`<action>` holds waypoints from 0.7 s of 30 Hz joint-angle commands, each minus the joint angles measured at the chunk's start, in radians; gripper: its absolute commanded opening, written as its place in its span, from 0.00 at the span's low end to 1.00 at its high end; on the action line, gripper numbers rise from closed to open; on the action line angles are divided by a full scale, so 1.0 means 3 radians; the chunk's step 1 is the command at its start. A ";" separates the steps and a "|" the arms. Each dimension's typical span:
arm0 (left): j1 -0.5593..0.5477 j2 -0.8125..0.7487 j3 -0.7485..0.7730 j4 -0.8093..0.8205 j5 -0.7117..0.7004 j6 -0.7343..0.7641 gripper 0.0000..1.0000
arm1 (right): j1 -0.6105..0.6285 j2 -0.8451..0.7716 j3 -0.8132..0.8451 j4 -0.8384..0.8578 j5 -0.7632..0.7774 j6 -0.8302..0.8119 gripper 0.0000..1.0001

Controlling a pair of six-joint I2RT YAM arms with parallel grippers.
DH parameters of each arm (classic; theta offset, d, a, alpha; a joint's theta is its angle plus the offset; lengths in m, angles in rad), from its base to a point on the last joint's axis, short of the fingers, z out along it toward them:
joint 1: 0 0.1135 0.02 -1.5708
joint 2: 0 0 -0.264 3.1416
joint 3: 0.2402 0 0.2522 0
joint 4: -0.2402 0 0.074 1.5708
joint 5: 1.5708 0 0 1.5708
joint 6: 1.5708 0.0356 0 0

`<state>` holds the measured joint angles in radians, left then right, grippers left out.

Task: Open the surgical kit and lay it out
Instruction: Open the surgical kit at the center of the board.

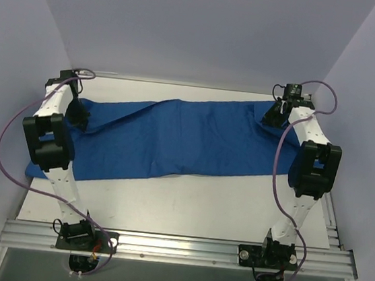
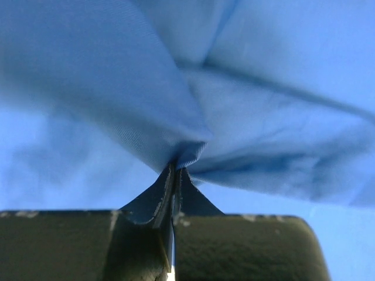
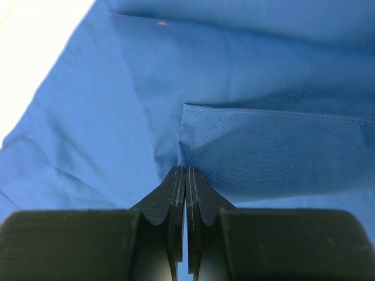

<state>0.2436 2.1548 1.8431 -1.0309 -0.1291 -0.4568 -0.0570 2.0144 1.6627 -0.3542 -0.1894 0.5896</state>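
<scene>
**Opening out the blue cloth**

Spread across the table (image 1: 186, 208): blue cloth wrap (image 1: 174, 142), wrinkled, partly folded over. Pinched tight at its left end by left fingers (image 2: 158, 199), at its far right corner by right fingers (image 3: 170, 193). Next: pull apart gently, then lay flat. No tray or tools in sight; maybe under folds, cannot tell.

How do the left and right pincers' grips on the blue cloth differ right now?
The left pincer pinches a bunched gather of the blue cloth, folds fanning from its tips; the right pincer pinches a flat hemmed corner. Cloth fills the left wrist view; the right one shows some table too. Both are shut on the cloth, at opposite ends.
</scene>
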 commanded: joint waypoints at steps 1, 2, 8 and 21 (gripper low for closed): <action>0.0011 -0.0753 -0.0380 -0.0015 0.0169 -0.0154 0.02 | 0.0027 -0.0343 -0.0096 -0.0266 -0.0028 -0.0119 0.00; 0.0011 -0.0872 -0.0629 0.0031 0.0241 -0.0159 0.02 | 0.0032 -0.0414 -0.0102 -0.0347 -0.0013 -0.0145 0.00; 0.0011 -0.1562 -0.1071 -0.0051 0.0389 -0.0149 0.02 | 0.0016 -0.0970 -0.0377 -0.0951 0.0105 -0.0273 0.00; 0.0098 -0.3229 -0.1996 -0.0398 0.0472 -0.0179 0.02 | -0.0475 -0.2766 -0.1359 -0.1866 0.0293 -0.0502 0.00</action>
<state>0.2604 1.3060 1.2762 -1.0832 0.0261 -0.4946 -0.2001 1.2526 1.2724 -0.7738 -0.1585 0.4911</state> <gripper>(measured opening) 0.036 0.026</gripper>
